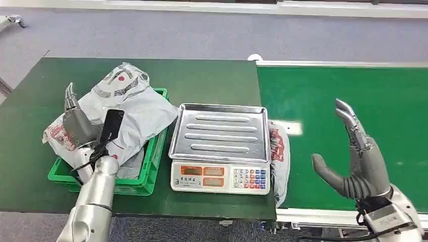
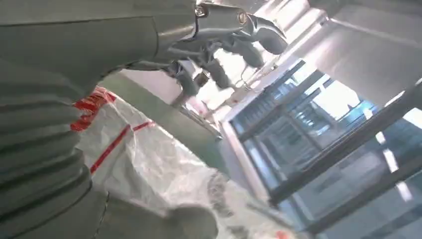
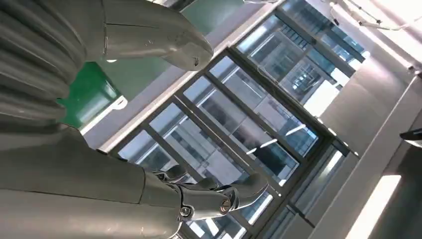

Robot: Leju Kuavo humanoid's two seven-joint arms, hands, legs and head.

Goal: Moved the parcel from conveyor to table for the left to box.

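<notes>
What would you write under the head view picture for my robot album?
Left hand on bags in a green crate, scale beside, right hand open above the belt.

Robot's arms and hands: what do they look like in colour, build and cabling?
Both arms are silver metal tubes. The right hand has a grey palm, thick grey thumb and darker segmented fingers, with black cables at the wrist. The left hand is grey too, with a black cable; ribbed grey covers sit behind both.
</notes>
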